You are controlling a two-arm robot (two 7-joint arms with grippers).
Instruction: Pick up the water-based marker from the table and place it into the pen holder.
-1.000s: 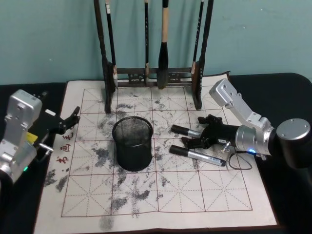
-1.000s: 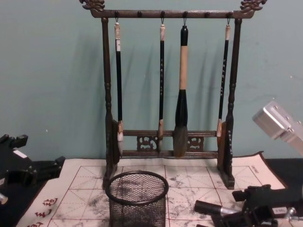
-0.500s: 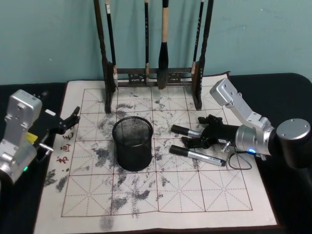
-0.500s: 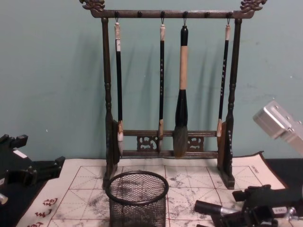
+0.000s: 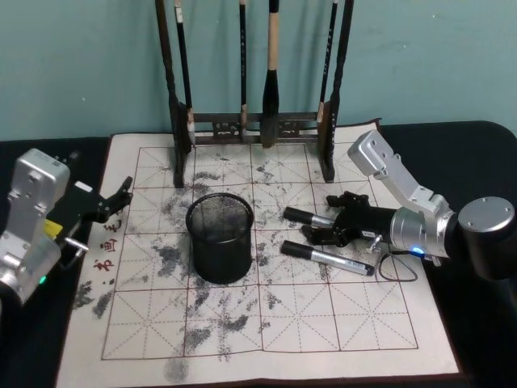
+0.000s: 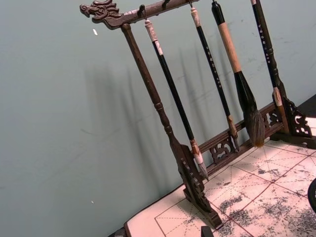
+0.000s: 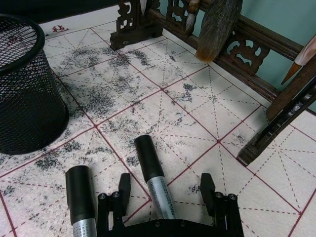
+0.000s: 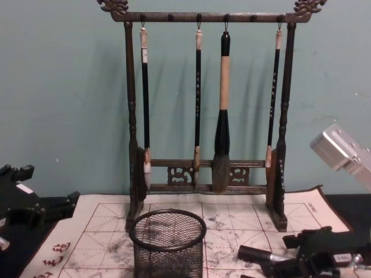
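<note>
The pen holder (image 5: 220, 236), a round black wire-mesh cup, stands upright near the middle of the ink-stained grid mat. To its right lie two water-based markers with black caps and silver barrels. My right gripper (image 5: 321, 220) is open and low over the farther marker (image 5: 310, 217). In the right wrist view that marker (image 7: 153, 168) lies between the two fingers of the gripper (image 7: 165, 190), while the nearer marker (image 7: 80, 187) lies just outside one finger. The pen holder (image 7: 24, 89) is off to the side. My left gripper (image 5: 121, 194) rests open at the mat's left edge.
A tall dark wooden brush rack (image 5: 254, 125) with several hanging brushes stands at the back of the mat (image 5: 266, 323), close behind the markers. A thin cable loop (image 5: 396, 271) trails under my right wrist. Black cloth surrounds the mat.
My right gripper has sunk very slightly around the farther marker. The left arm, both markers and the pen holder have not moved.
</note>
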